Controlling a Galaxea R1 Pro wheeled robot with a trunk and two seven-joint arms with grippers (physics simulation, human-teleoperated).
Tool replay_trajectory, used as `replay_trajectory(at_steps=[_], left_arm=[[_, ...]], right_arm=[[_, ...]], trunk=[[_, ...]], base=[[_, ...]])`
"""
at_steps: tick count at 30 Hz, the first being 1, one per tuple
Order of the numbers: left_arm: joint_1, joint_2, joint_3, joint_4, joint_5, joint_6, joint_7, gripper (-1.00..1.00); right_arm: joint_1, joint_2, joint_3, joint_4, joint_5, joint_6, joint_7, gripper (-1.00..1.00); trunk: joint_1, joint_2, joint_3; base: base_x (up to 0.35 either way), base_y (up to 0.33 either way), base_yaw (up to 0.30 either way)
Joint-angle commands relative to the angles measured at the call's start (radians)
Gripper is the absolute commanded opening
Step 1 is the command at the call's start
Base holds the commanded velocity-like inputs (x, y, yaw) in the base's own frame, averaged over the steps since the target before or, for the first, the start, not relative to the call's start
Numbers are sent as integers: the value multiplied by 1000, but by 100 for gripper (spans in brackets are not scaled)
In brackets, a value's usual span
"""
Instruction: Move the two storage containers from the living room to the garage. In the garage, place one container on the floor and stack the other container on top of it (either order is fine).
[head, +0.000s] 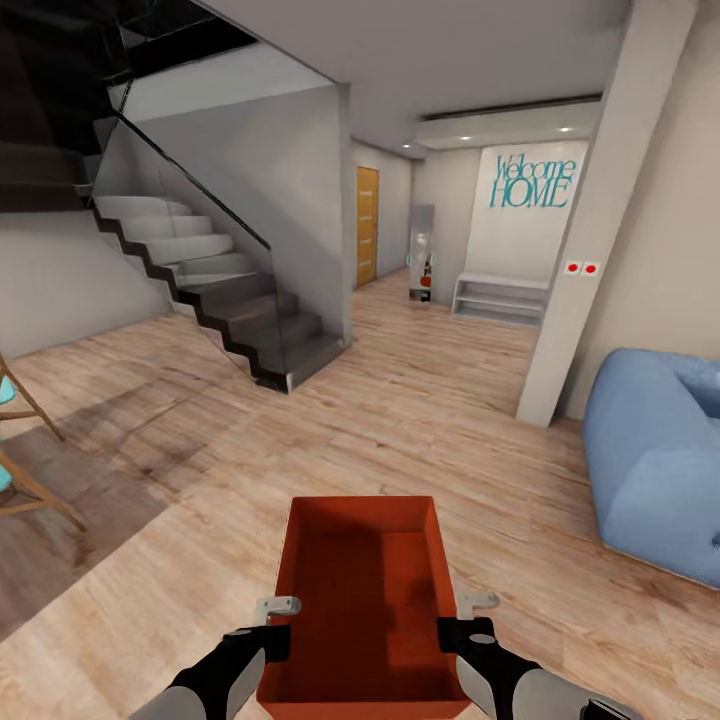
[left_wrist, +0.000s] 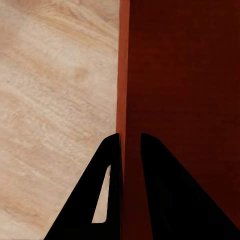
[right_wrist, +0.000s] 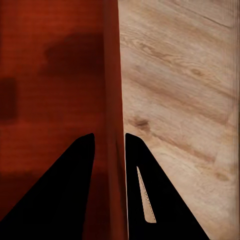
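Observation:
I hold one red-orange storage container (head: 365, 590) in front of me, above the living room's light wood-plank floor (head: 420, 420). Its top is open and it holds nothing. My left gripper (head: 275, 622) is shut on the container's left wall, and my right gripper (head: 467, 618) is shut on its right wall. In the left wrist view the dark fingers (left_wrist: 112, 165) straddle the thin wall of the container (left_wrist: 185, 75). In the right wrist view the gripper (right_wrist: 109, 136) pinches the wall of the container (right_wrist: 50, 75) the same way. The garage is out of view.
A staircase with a glass rail (head: 230, 300) rises at the left, and wooden chair legs (head: 25, 440) stand at the left edge. A white pillar (head: 590, 250) and a blue sofa (head: 660, 460) are on the right. Far ahead are an orange door (head: 367, 225) and a white bench (head: 500, 297).

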Motion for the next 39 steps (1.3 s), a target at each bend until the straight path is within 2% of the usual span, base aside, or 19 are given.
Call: replay_trajectory(at_steps=[1, 13, 39], left_arm=[[-1, 1, -15, -7, 17, 6, 9, -100], [-1, 1, -15, -7, 17, 7, 10, -100], [-1, 1, -15, -7, 17, 7, 10, -100]], right_arm=[[0, -1, 29, 6, -21, 0, -3, -100], [0, -1, 29, 6, -20, 0, -2, -100], [0, -3, 29, 6, -18, 0, -2, -100]], trunk=[[1, -1, -1], [1, -1, -1], [1, -1, -1]], base=[[323, 0, -276], [323, 0, -246], [323, 0, -3]])
